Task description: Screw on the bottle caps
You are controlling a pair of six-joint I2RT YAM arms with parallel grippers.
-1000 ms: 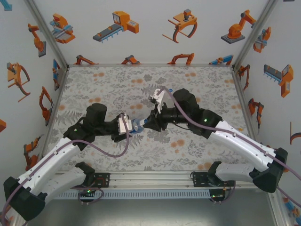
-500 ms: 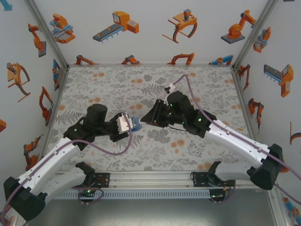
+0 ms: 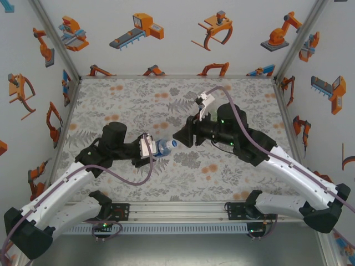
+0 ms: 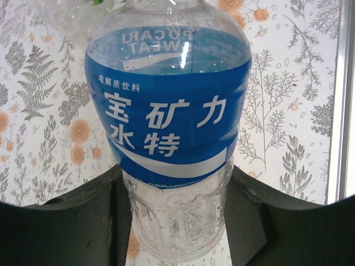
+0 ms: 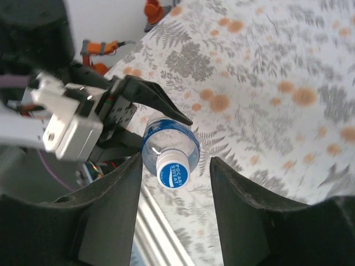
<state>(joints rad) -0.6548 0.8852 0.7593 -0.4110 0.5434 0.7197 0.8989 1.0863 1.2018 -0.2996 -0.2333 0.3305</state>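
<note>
The floral table (image 3: pixel 138 100) is boxed in by cartoon-printed walls, and most of it lies bare around my two arms. My left gripper (image 3: pixel 151 148) is clamped on the lower body of the blue-labelled bottle (image 4: pixel 169 127), holding it on its side above mid-table with the neck toward the right arm. The cap (image 5: pixel 172 173) sits on that neck. My right gripper (image 3: pixel 178 139) stands just off it with its jaws parted, a finger to each side and neither touching.

I can't tell whether the threads are fully home. If they aren't, I'd expect the cap to sit crooked or drop off when the bottle goes down. Closing in off-axis could shove the neck sideways and twist the bottle in the left grip. The plastic there is thin and beaded with droplets, so I'd guess it may slip or buckle. The wrists are near each other, so a wide roll on the right might catch the left's white module (image 3: pixel 146 146) or its cable (image 3: pixel 133 180).

The far half of the table and both sides are open. The near rail (image 3: pixel 177 208) lies well behind the grippers.
</note>
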